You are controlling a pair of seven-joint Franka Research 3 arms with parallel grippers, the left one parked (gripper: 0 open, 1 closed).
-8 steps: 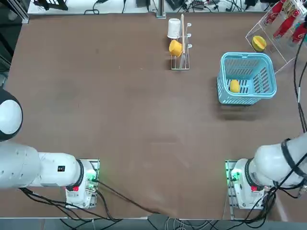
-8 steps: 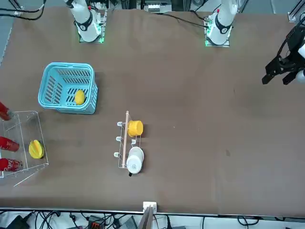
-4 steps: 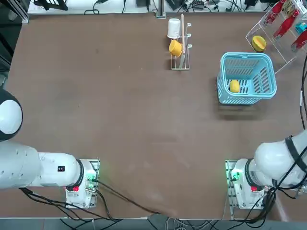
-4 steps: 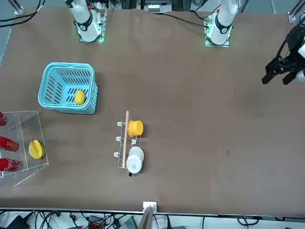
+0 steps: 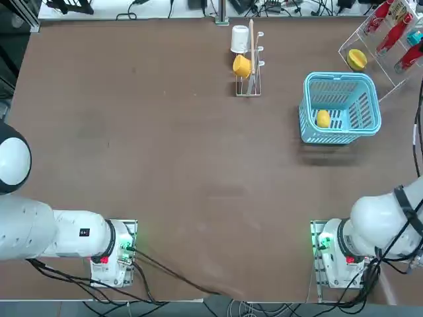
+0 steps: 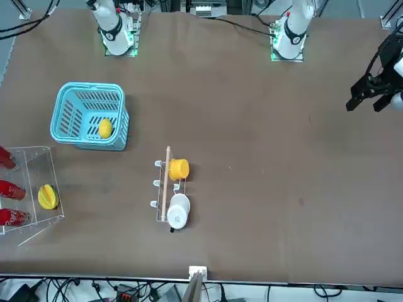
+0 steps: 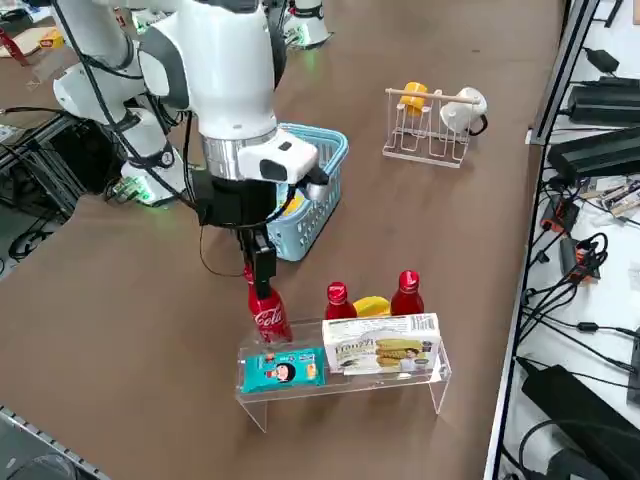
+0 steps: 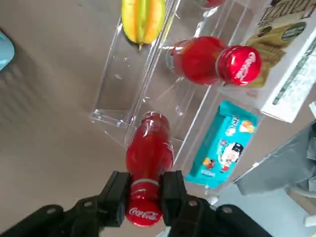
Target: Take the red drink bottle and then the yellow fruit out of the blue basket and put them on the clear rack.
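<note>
Right wrist view, right gripper [image 8: 144, 195] clamping red drink bottle [image 8: 148, 155], over clear rack [image 8: 126, 118]

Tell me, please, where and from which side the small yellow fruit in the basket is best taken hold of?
From straight above, fingers closing across its middle. The yellow fruit is small and round, lying low on the floor of the blue basket close to a slotted wall, so a sideways approach looks blocked. The right gripper is shut on the red bottle at the clear rack.
</note>
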